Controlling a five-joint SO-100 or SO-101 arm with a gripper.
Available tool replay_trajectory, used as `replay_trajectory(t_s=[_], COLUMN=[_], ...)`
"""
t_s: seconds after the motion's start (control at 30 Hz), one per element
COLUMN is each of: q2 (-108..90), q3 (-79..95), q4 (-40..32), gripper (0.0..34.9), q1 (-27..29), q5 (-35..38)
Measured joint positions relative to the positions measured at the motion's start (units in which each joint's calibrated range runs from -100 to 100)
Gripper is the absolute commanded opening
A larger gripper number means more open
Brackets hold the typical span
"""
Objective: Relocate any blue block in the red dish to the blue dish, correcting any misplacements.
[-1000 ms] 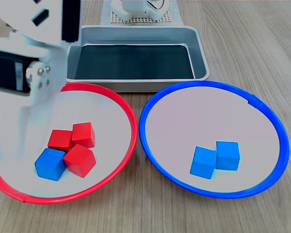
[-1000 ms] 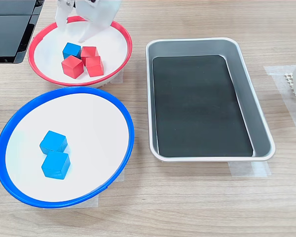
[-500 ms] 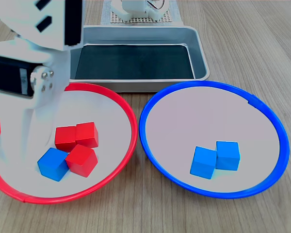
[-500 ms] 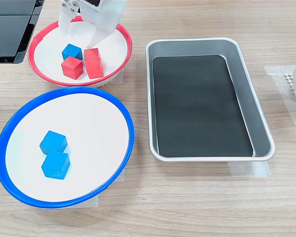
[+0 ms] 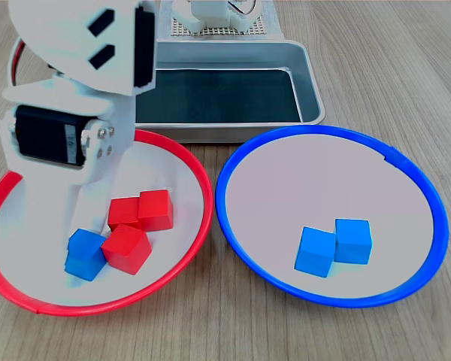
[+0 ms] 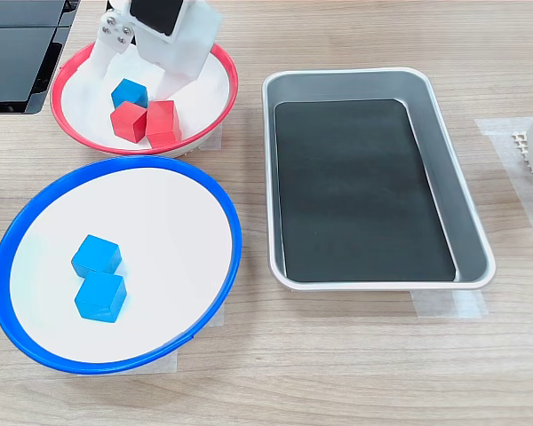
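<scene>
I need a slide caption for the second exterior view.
Gripper lowered over blue block among red cubes in the red dish.

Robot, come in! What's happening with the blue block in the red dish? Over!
Gripper open, fingers astride the blue block. Block sits in red dish, ungrasped. Red cubes crowd beside it.

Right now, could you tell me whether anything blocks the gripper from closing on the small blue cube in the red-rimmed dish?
Yes. Red cubes press against the small blue cube on the first exterior view's right, crowding that side. The white gripper is open over the red-rimmed dish; nothing covers the cube.
</scene>
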Motion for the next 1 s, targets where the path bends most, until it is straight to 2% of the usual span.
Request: replay_trajectory(t_s=[0.4, 1.0], q2=[0.51, 1.11], q3=[0.00, -0.18], q4=[-0.08, 2.53], gripper=[16.4, 7.3], q1=[-0.18, -0.44], q5=[-0.29, -2.93])
